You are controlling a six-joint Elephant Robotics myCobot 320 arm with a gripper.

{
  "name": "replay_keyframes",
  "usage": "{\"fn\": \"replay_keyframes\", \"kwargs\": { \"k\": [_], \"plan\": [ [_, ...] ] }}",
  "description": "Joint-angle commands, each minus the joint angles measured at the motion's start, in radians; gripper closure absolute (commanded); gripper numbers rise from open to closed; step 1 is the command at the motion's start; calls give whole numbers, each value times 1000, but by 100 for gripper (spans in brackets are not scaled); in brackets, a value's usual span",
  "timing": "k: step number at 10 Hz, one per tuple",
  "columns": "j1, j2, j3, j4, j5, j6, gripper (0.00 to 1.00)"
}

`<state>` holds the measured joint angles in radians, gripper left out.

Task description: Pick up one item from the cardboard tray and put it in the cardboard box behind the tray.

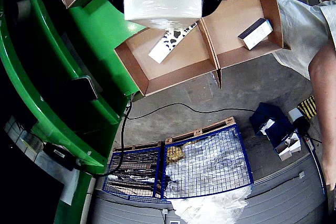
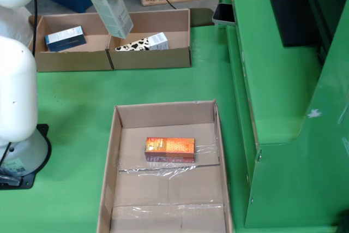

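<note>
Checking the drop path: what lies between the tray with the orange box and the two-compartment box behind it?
In the fixed view, only bare green table separates the tray from the two-compartment box; nothing stands there.

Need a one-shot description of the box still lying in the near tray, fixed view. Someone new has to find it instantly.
In the fixed view, start at the large open cardboard tray nearest the camera on the green table. A single orange carton lies flat near its middle, partly on clear tape. It is the only item in that tray; the blue carton and the cow-patterned carton sit in the divided box behind.
</note>
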<state>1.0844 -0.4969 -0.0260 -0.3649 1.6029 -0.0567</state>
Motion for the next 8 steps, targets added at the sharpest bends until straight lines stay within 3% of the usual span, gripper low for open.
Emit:
{"fn": "replay_keyframes", "kwargs": {
  "k": [1,8],
  "plan": [
    [7,26,26,16,-6,6,100],
    [-28,-4,26,60,19,-14,100]
  ]
}}
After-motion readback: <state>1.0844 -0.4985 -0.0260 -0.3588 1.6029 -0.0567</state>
